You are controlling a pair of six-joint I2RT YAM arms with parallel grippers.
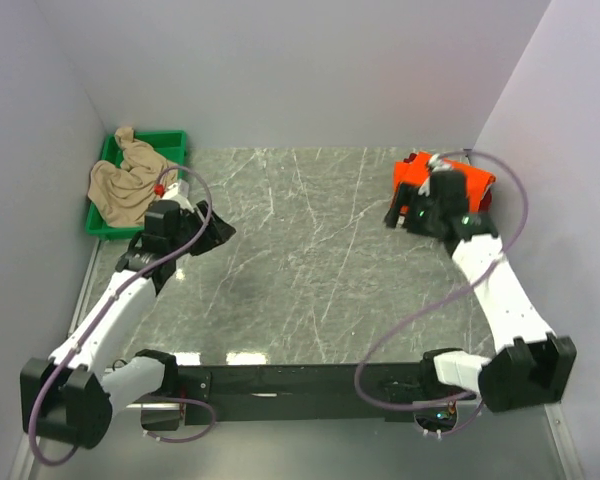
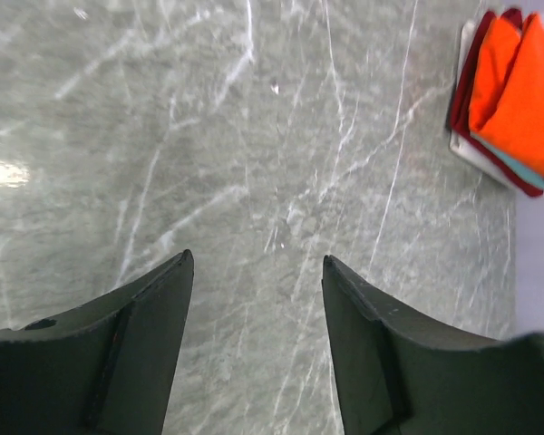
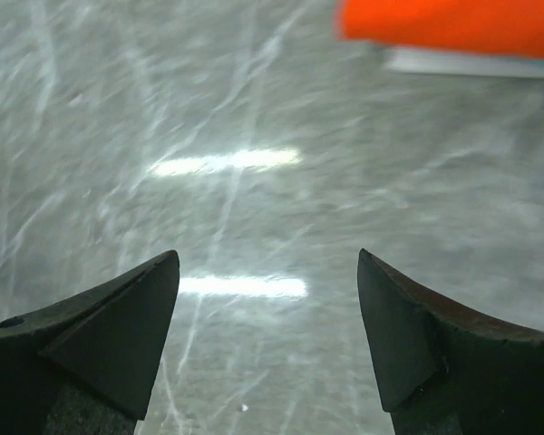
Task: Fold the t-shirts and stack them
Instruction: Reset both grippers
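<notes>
A folded bright orange t-shirt [image 1: 416, 173] tops a stack at the table's back right corner. In the left wrist view the orange t-shirt [image 2: 517, 82] lies over teal [image 2: 535, 178], dark red [image 2: 471, 86] and white [image 2: 476, 152] folded shirts. My right gripper [image 1: 395, 215] hangs just left of that stack, open and empty; its wrist view has the orange t-shirt [image 3: 444, 23] beyond the open right gripper [image 3: 267, 258]. A crumpled beige t-shirt [image 1: 125, 185] lies in the tray. My left gripper [image 1: 223, 232] is open over bare table, right of the tray, and the left gripper [image 2: 258, 263] holds nothing.
A green plastic tray [image 1: 170, 140] stands at the back left against the wall. Walls close in the grey marble table [image 1: 310, 260] on the left, back and right. Both arm bases sit along the near edge.
</notes>
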